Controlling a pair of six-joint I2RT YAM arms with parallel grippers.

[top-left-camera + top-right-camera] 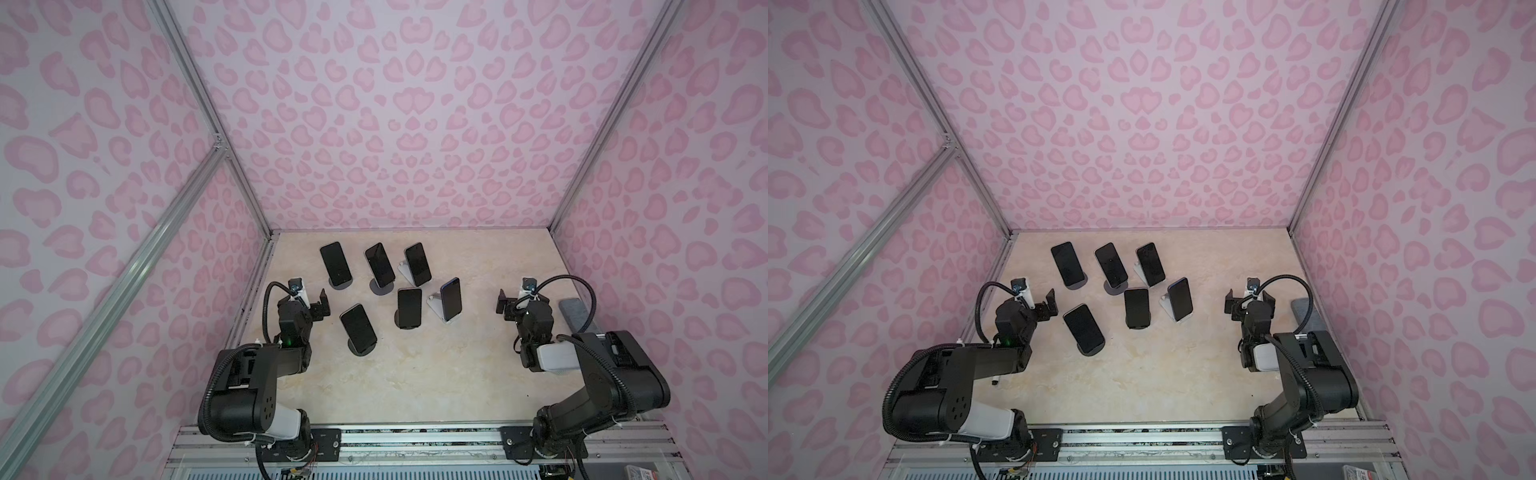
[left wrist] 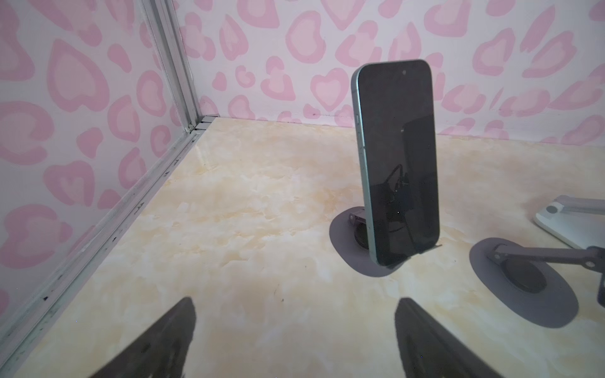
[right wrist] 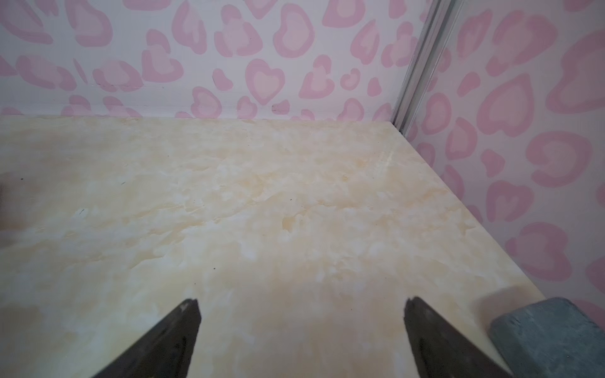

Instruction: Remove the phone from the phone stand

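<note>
In both top views we count six dark phones (image 1: 409, 307) propped on stands across the far half of the marbled table (image 1: 415, 374), three in a back row and three nearer the arms. The left gripper (image 1: 320, 305) hangs near the back-left phone (image 1: 336, 264) without touching it. The right gripper (image 1: 1249, 301) is well apart from every handset, close to a grey pad (image 1: 1304, 309) by the right wall.

From the left wrist we see that phone (image 2: 397, 160) nearly upright on its phone stand (image 2: 343, 235) (a flat grey disc with a short hinged arm behind the screen), its glass dark. The left gripper (image 2: 294, 304) has its jaws spread wide with only bare table between them; the phone is ahead of the jaws, not inside them. A second stand (image 2: 550, 304) sits just beside it.

From the right wrist we see the right gripper (image 3: 301, 301) spread just as wide over bare table, holding nothing, with the grey pad (image 3: 550, 337) near one finger.
</note>
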